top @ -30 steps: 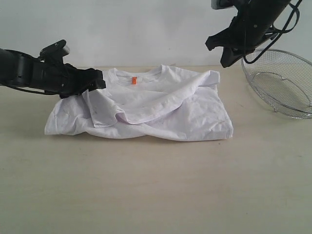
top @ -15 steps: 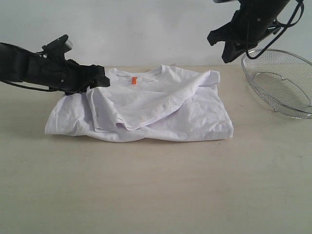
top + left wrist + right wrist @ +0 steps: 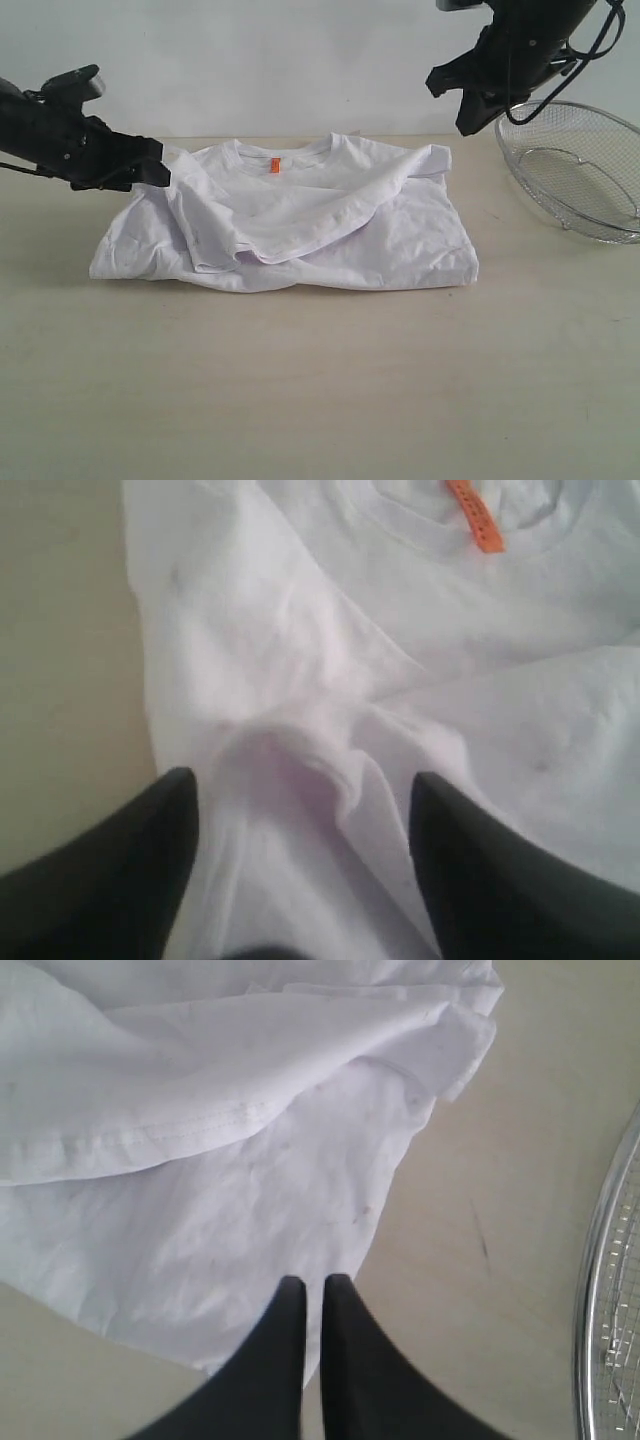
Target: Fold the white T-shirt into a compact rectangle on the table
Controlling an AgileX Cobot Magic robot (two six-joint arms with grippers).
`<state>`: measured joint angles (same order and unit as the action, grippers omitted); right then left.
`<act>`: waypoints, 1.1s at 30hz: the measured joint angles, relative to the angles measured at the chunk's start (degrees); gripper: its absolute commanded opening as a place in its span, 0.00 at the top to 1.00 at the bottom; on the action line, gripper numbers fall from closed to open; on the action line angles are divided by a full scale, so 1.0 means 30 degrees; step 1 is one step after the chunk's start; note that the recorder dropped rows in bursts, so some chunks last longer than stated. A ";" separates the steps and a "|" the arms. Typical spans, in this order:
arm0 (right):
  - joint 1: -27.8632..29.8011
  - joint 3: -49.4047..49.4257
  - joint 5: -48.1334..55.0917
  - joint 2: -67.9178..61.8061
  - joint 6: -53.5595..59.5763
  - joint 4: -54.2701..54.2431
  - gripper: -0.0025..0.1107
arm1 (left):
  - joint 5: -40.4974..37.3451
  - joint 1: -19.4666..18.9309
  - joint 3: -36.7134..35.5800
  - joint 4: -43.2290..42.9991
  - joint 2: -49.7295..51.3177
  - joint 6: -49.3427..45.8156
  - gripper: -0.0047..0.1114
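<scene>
The table (image 3: 300, 400), pale beige and matte, carries the shirt (image 3: 330, 220), which lies on its far half, roughly in the middle, with bare tabletop to its left, right and front. The shirt is white, wrinkled and partly folded: its collar faces the far edge, a broad flap lies slantwise across its front, and its lower layer spreads out flat beneath, wider than the flap. The wire basket (image 3: 600, 215) stands to the right of the shirt, apart from it, with a strip of table between them. The left gripper (image 3: 150, 172) is at the shirt's far left corner, low, with its tip against the cloth there, which rises a little toward it. In the left wrist view its two dark fingers (image 3: 150, 830) stand wide apart, and a soft ridge of the shirt lies between them, not pinched. The right gripper (image 3: 468, 125) hangs in the air above the shirt's far right corner, clear of the cloth. In the right wrist view its fingers (image 3: 285, 1340) are drawn together with only a thin slit between them and nothing in it; the shirt's hem and the basket's rim show below it. A small orange tag (image 3: 275, 165) sits just inside the shirt's collar.
</scene>
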<state>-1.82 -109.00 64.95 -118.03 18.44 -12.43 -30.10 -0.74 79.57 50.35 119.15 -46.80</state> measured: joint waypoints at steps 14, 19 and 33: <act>-0.3317 0.4183 -0.2526 0.0069 -0.2026 0.1467 0.98 | -0.5706 0.0129 -0.0422 -0.5695 -0.1341 0.3315 0.92; -0.3363 0.6262 -0.5677 -0.0079 -0.3114 0.2044 0.98 | -0.5108 0.0700 -0.0456 -0.5695 -0.0050 0.3362 0.92; -0.1385 0.6605 -0.4244 -0.0813 -0.7433 0.8183 0.98 | -0.3765 -0.0019 -0.0456 -0.9563 -0.1114 0.6379 0.92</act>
<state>-5.98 -89.18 52.21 -120.47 -3.86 12.12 -41.39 -0.80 78.20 21.67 115.81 -27.66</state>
